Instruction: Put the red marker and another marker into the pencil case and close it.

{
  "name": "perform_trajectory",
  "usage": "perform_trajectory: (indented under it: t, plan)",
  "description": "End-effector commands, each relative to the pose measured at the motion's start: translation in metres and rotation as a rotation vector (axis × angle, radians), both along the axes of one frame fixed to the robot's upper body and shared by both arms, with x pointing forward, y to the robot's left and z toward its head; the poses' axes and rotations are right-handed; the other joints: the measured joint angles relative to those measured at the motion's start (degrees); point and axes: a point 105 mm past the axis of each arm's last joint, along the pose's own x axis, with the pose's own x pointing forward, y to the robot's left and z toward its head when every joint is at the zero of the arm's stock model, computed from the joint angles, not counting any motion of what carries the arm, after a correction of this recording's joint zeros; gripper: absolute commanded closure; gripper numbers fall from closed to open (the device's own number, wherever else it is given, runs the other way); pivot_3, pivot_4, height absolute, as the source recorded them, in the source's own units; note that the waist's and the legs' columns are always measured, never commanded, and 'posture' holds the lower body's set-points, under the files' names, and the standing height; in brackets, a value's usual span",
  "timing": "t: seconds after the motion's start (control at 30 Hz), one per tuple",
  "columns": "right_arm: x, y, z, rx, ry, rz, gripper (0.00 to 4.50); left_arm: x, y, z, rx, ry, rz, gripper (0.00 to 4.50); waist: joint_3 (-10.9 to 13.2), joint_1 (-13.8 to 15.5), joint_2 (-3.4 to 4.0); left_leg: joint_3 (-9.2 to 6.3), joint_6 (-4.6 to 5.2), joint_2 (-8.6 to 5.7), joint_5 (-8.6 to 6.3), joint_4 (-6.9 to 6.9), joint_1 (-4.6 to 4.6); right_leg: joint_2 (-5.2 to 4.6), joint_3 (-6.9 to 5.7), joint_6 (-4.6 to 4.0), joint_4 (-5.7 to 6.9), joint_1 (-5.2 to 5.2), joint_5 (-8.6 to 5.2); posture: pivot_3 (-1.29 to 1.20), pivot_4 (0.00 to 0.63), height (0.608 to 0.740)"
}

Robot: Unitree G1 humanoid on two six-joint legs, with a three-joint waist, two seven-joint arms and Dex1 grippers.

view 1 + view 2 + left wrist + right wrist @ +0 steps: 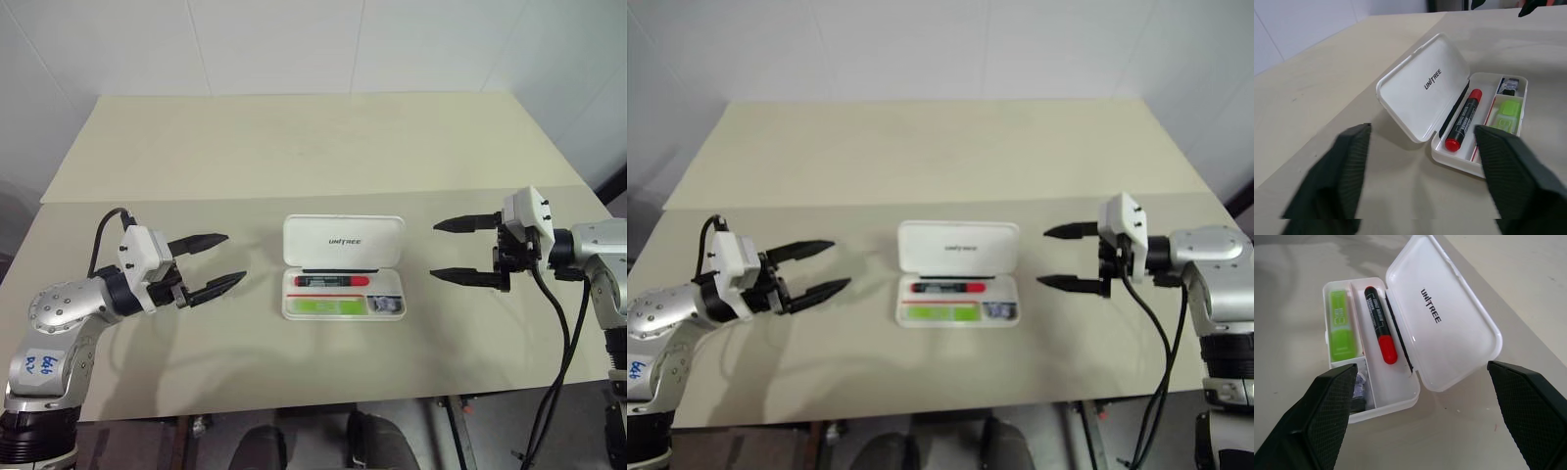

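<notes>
White plastic pencil case (343,257) lies open on the tabletop (294,157), red marker (331,281) and green marker (328,306) inside; left hand (217,262) and right hand (457,251) flank it, fingers apart, empty.

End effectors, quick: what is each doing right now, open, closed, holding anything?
Left end effector: open, holding nothing, left of the pencil case.
Right end effector: open, holding nothing, right of the pencil case.

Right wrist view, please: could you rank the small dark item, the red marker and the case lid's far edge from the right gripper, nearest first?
1. Small dark item, in the tray's near corner compartment.
2. Red marker, in the compartment beside the hinge.
3. Lid's far edge, beyond the marker.
</notes>
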Motion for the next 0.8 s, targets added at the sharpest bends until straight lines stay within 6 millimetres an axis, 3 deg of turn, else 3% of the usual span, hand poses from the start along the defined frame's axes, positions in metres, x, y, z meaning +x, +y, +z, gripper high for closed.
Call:
perform_trajectory:
  t: [0.03,0.2,0.43,0.8]
  plan:
    - [-0.009,-0.005,-0.001,-0.109,-0.037,0.068,0.00,-0.001,0.005,0.012,-0.007,-0.057,-0.003,2.59,0.01,0.04,0.00,0.00,0.00,0.00,0.00,-0.01,-0.01,0.00,0.00,0.00,0.00,0.00,0.00,0.00,0.150,0.740]
    - [-0.005,-0.002,0.007,-0.087,-0.057,0.070,0.00,0.006,0.005,0.012,-0.006,-0.069,0.017,4.38,0.01,-0.03,0.00,0.03,0.00,0.00,0.00,0.01,0.00,0.00,0.00,0.00,-0.01,0.00,0.00,0.00,0.150,0.740]
    - [-0.008,0.007,0.007,-0.072,-0.055,0.091,0.00,0.037,0.004,0.014,-0.034,-0.079,0.140,4.45,-0.01,0.15,-0.02,0.03,-0.01,0.01,0.00,0.06,0.00,0.00,0.00,0.00,0.02,0.02,0.00,0.00,0.150,0.740]
    - [-0.006,0.013,-0.005,-0.054,-0.079,0.053,0.00,0.085,-0.012,-0.007,0.008,0.027,0.251,4.45,-0.02,0.18,-0.07,0.05,-0.01,-0.03,0.00,0.06,-0.01,0.01,-0.05,0.02,0.07,0.01,0.01,0.00,0.150,0.740]
